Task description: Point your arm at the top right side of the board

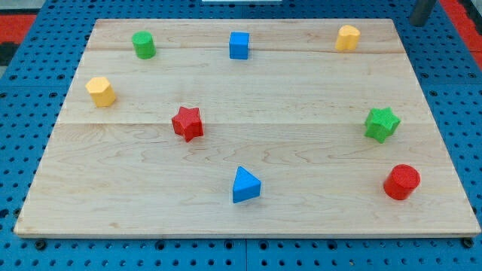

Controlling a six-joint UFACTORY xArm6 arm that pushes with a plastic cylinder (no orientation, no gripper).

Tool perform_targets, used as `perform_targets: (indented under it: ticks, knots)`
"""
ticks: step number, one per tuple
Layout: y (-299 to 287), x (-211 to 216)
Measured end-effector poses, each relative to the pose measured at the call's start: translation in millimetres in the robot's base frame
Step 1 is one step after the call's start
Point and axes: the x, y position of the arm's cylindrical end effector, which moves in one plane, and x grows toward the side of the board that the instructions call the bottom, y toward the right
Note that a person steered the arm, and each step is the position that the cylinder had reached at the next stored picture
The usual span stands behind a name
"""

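My rod shows at the view's top right corner; its tip (419,22) sits just off the wooden board's (301,98) top right corner, over the blue pegboard. The nearest block is a yellow heart-like block (347,38), to the tip's left near the top edge. A green star (382,123) and a red cylinder (401,181) lie along the right side, well below the tip. The tip touches no block.
A blue cube (239,45) and a green cylinder (144,44) lie near the top edge. A yellow hexagonal block (100,91) is at the left. A red star (187,123) and a blue triangle (245,185) lie near the middle.
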Motion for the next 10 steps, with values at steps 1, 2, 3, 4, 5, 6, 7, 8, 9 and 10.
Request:
perform_targets:
  ticks: [1, 2, 3, 4, 5, 6, 7, 8, 9, 10]
  knots:
    - [0, 0]
    - [-3, 2]
    - [-10, 33]
    - [-72, 39]
    - [-91, 35]
    - [-91, 35]
    - [-91, 35]
    - [-91, 35]
    - [-90, 35]
    - [-90, 37]
